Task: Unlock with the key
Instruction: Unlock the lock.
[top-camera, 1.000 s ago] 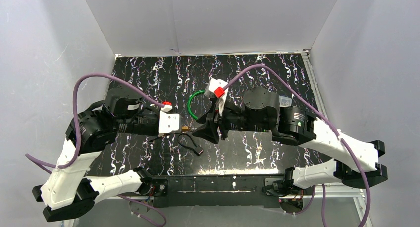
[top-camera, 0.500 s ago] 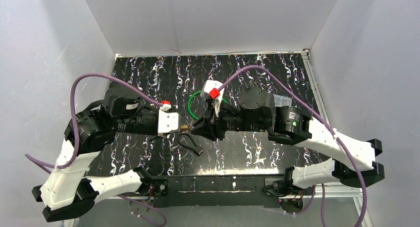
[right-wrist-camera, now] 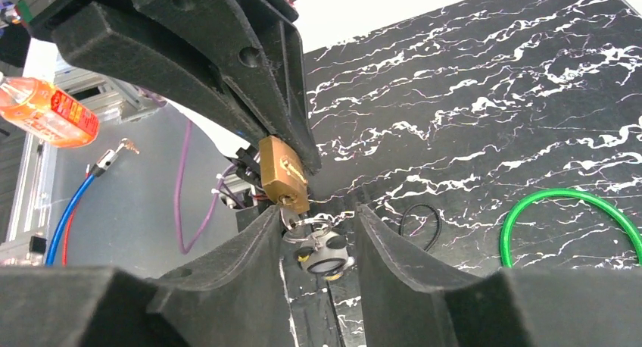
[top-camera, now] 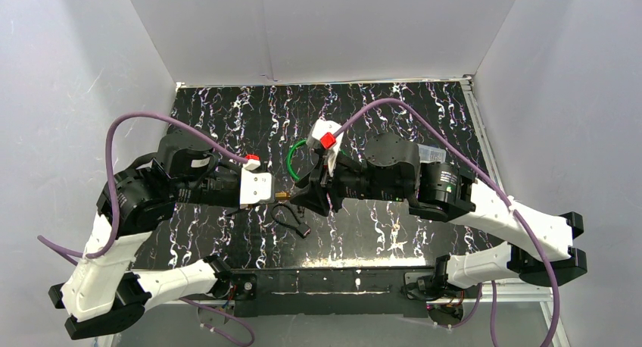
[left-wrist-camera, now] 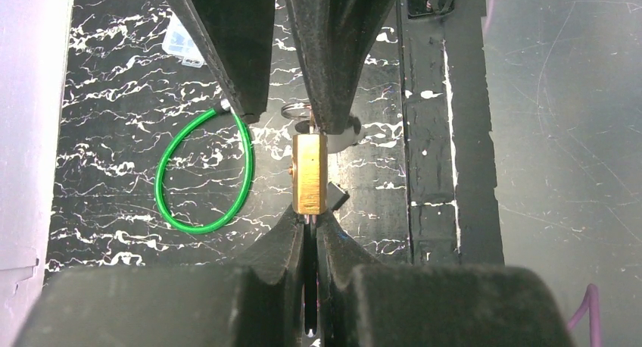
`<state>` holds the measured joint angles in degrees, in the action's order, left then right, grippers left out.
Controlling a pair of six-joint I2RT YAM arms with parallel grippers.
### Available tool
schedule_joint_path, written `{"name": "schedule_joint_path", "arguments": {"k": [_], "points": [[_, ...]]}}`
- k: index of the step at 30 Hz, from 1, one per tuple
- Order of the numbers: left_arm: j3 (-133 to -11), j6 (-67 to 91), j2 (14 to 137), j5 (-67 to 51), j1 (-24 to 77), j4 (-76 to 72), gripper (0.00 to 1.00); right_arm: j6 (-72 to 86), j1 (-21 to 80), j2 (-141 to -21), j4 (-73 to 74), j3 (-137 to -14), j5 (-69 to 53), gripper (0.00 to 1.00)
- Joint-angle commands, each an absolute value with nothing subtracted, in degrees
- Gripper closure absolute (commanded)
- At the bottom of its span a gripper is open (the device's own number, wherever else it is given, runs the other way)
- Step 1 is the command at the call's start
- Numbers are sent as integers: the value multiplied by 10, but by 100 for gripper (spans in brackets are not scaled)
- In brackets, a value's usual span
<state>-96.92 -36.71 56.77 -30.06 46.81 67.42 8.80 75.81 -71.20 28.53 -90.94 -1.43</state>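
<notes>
Padlock (left-wrist-camera: 310, 173): brass, held off the table between the arms, left gripper (left-wrist-camera: 310, 224) clamped on its shackle end. Key (right-wrist-camera: 295, 220): at the keyhole, apparently seated. Right gripper (right-wrist-camera: 318, 233): fingers spread around the key ring, grip not evident. Next, likely: pinch key, turn.

This was a robotics lab test cell. Plain white panels (top-camera: 318, 29) walled in a small tabletop (top-camera: 424, 104) covered in black marbled sheet on the far, left and right sides. Two arms were bolted to a metal rail (top-camera: 333, 280) at the near edge, with purple cables (top-camera: 113, 146) looping over them. Aluminium framing (right-wrist-camera: 83, 97) and loose blue and red wires (right-wrist-camera: 72, 211) showed beyond the table.
</notes>
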Motion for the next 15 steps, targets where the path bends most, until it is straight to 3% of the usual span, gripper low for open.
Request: {"name": "schedule_joint_path", "arguments": {"k": [1,5,11,15], "points": [[-977,-371,564,-319,469,677,99,77,758,-691,263,-917,18,54],[-977,-370,564,-319,469,677,99,84,758,-687,248,-905,13,64],[-979,-368,566,-316,468,680,99,85,758,-686,246,-905,5,89],[-977,-365,566,-314,469,678,99,88,758,-689,245,-905,-5,92]]}}
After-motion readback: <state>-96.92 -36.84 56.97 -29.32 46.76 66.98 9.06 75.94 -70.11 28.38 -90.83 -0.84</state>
